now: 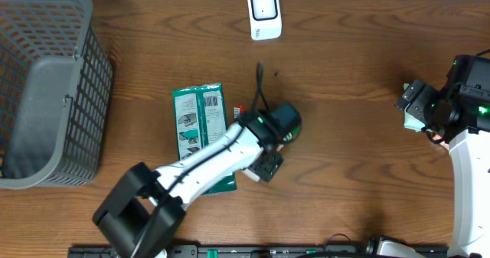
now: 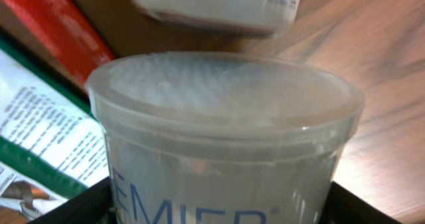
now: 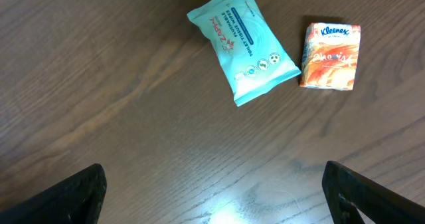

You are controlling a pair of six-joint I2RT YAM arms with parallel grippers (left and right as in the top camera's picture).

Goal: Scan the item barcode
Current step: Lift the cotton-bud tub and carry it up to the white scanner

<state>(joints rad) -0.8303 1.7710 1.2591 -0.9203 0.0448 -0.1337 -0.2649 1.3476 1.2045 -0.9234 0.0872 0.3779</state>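
Note:
The item is a clear plastic tub with a frosted lid and blue lettering on its wall. It fills the left wrist view, and no barcode shows on it. My left gripper is shut on the tub, with a black finger against each side. From above, the tub sits mid-table at the left gripper. The white scanner stands at the table's far edge. My right gripper hangs open over the table at the right.
A grey mesh basket stands at the far left. A green and white packet and a red item lie beside the tub. A blurred white package lies behind it. Under the right arm lie a teal wipes pack and a Kleenex pack.

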